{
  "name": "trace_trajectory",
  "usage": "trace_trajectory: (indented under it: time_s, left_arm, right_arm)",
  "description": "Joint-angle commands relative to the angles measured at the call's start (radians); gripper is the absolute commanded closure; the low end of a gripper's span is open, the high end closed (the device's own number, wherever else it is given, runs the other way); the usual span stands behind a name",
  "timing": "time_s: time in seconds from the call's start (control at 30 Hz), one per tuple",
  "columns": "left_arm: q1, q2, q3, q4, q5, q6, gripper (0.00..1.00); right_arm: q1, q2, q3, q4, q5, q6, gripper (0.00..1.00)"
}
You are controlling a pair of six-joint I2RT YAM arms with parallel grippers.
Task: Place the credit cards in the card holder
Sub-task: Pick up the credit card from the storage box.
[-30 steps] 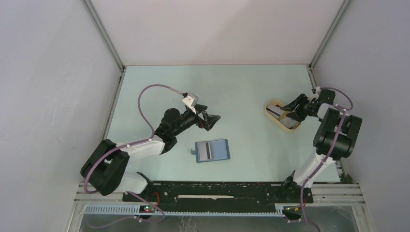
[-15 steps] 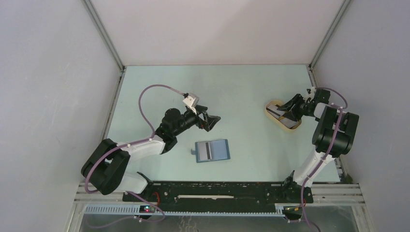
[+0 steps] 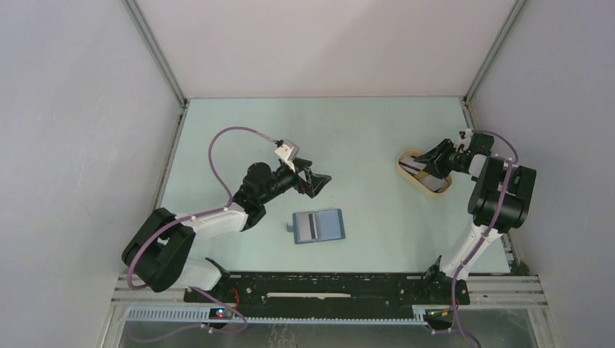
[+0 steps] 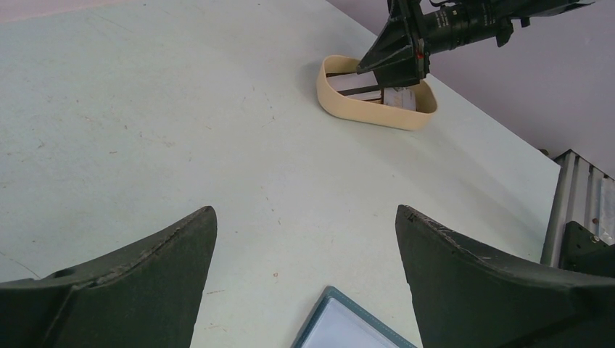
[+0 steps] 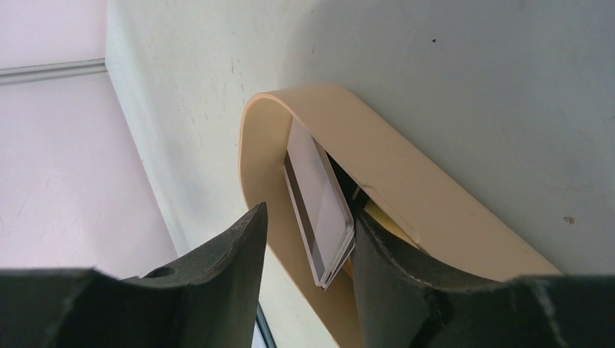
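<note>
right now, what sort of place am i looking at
Probably a robot test cell: a pale table boxed in by white panels, two arms bolted at its near edge, a beige tray and blue card holder as props.

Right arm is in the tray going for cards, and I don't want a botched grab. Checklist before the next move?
1. The right gripper straddles the cards in the tray: ok.
2. Jaws clamped on the cards: not ok, a gap shows beside one finger.
3. How many cards sit between the jaws: cannot tell; at least two edges show.
4. The card holder lies open, slots up: ok.
5. The left gripper is open and off the card holder: ok.
</note>
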Motion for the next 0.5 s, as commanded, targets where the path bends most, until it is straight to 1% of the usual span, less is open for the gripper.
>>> trace_trajectory:
  time_s: [0.0, 0.13, 0.23, 0.4, 0.47]
  left_arm:
    - [0.002, 0.004, 0.056, 0.020, 0.011, -0.003, 0.03]
    - [0.003, 0.004, 0.056, 0.020, 0.011, -0.003, 0.03]
    - [0.002, 0.004, 0.056, 0.020, 0.014, -0.002, 0.03]
    - [0.003, 0.007, 0.056, 0.021, 0.014, -0.003, 0.03]
    - [0.002, 0.007, 0.058, 0.020, 0.016, -0.004, 0.03]
  right_arm:
    - [0.011, 0.008, 0.014, 0.070, -0.050, 0.041, 0.47]
    - [0.012, 0.019, 0.015, 0.086, -0.068, 0.059, 0.49]
    - [0.012, 0.037, 0.015, 0.099, -0.074, 0.077, 0.54]
    - [0.013, 0.051, 0.015, 0.114, -0.096, 0.094, 0.54]
    - [0.014, 0.055, 0.015, 0.155, -0.111, 0.104, 0.52]
